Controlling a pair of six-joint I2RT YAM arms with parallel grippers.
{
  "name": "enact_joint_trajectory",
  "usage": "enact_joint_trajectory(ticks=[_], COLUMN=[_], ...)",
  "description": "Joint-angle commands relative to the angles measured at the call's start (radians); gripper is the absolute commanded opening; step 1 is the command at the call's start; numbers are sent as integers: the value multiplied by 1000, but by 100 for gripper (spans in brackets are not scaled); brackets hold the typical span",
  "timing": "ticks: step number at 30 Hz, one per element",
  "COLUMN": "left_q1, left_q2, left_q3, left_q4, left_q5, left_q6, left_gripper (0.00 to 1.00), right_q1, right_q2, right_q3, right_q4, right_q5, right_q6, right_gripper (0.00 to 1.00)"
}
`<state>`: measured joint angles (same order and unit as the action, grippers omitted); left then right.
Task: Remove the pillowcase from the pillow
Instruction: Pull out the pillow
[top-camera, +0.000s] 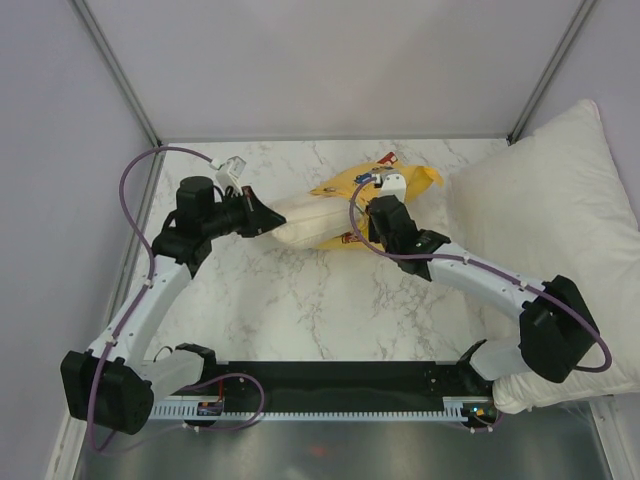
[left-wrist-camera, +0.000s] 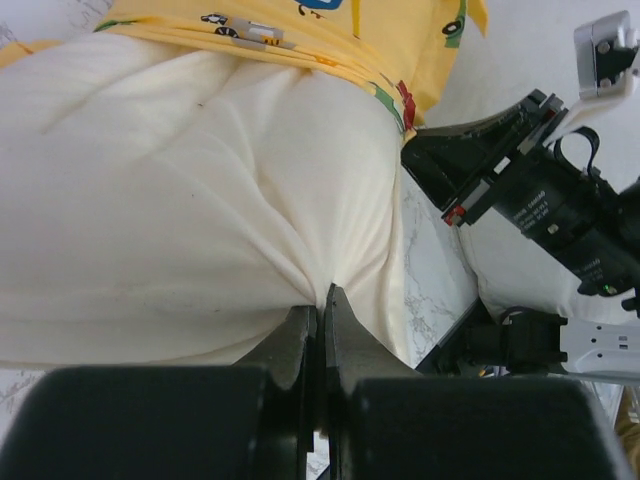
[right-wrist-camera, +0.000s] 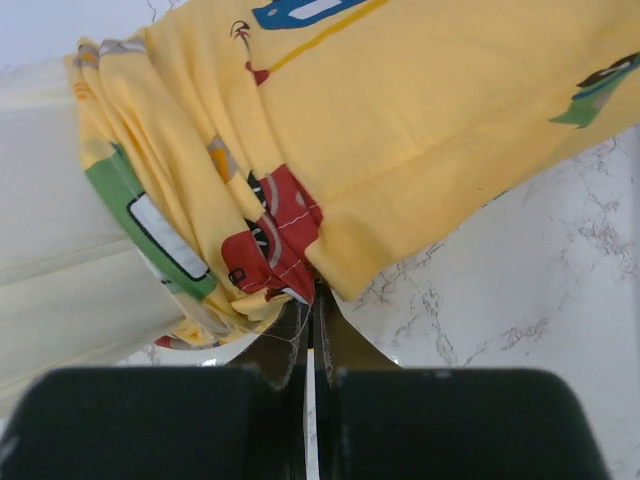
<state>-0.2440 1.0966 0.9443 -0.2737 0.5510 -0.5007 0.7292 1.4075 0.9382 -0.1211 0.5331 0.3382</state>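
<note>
The cream-beige pillow (top-camera: 300, 222) lies across the middle of the marble table, its left half bare. The yellow pillowcase (top-camera: 345, 190) with cartoon vehicles is bunched over its right end. My left gripper (top-camera: 268, 220) is shut on a pinch of the pillow's cream fabric (left-wrist-camera: 180, 200) at its left end (left-wrist-camera: 324, 300). My right gripper (top-camera: 368, 225) is shut on the bunched hem of the pillowcase (right-wrist-camera: 400, 110), pinching a red-printed fold (right-wrist-camera: 312, 285). In the left wrist view the pillowcase (left-wrist-camera: 330, 30) sits at the pillow's far end, beside the right arm (left-wrist-camera: 540, 200).
A large bright white pillow (top-camera: 550, 210) lies along the right side of the table (top-camera: 300, 310), partly under the right arm. The small white thing at the back left is the camera mount on my left gripper. Grey walls close the back and sides.
</note>
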Motion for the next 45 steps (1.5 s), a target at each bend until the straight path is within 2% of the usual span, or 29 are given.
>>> enact_joint_trajectory(ticks=[1,13,22,29,35,36,38,39,41,43,45], left_q1=[63,169,218,227,227,226,226,224,218,197,164], left_q2=[-52,-67,-61,-46,-29,-15,-18,-27,-82,-140,-168], left_q3=[19,1,-7,4,56,82,100,105,113,119,116], left_q4=[114,125,133,104,-53,-76,-114,-113,-105,-90,-66], left_q5=[66,124,145,122,-65,-124,-169,-216,-311,-358,-385], left_q6=[7,4,-2,17,119,140,159,168,188,235,289], left_gripper=[2,2,2,2,2,5,27,57,76,87,91], right_q1=[-131,-399,-510,-485,-301,-275,-211,-194,-163,-136,-116], right_q2=[-18,-4,5,-16,-76,-79,-85,-85,-71,-58,-41], right_q3=[-24,7,54,47,2,-1,-4,-3,4,19,31], right_q4=[-55,-51,-54,-54,-55,-57,-60,-60,-57,-57,-57], right_q5=[87,1,-42,-147,-128,-125,-116,-117,-128,-128,-127], right_q6=[16,28,4,-10,-10,-4,15,25,41,42,45], right_gripper=[0,0,0,0,0,0,0,0,0,0,0])
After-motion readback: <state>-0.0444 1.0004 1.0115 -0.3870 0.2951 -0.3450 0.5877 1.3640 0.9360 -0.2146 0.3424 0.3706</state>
